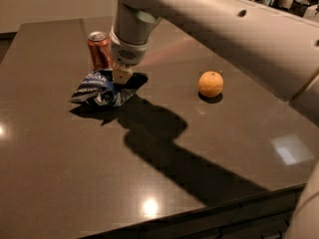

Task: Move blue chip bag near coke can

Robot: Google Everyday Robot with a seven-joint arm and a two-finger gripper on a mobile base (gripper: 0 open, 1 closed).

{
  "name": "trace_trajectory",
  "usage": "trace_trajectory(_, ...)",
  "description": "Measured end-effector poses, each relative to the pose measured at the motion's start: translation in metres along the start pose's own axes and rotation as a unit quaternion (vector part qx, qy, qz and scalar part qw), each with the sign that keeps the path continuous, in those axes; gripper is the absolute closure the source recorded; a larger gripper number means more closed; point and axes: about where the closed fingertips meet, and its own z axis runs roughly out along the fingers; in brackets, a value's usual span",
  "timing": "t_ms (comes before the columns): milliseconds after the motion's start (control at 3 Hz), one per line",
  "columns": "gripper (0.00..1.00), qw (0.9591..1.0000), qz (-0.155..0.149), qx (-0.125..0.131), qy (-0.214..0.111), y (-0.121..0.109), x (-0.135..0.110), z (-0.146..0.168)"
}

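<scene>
The blue chip bag (pixel 95 89) is a crinkled navy foil bag with white lettering, just above the dark table in front of the coke can (pixel 99 49). The can is red with a silver top and stands upright at the back left. My gripper (pixel 121 75) points down from above at the bag's right end and is opening on the bag's edge. The bag's upper edge covers the can's base. The arm hides part of the bag's upper edge.
A round orange fruit (pixel 211 83) sits to the right, apart from the bag. The dark glossy table (pixel 164 183) reaches to a front edge at the bottom right. My arm's large shadow falls across the table's middle.
</scene>
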Motion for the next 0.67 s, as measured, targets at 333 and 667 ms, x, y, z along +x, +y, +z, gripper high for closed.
trace_trajectory(333,0.64,0.9998,0.014,0.013,0.003,-0.0126,0.0004,0.0056)
trace_trajectory(667,0.41,0.9998,0.014,0.012,0.003,-0.0117,0.0002,0.0056)
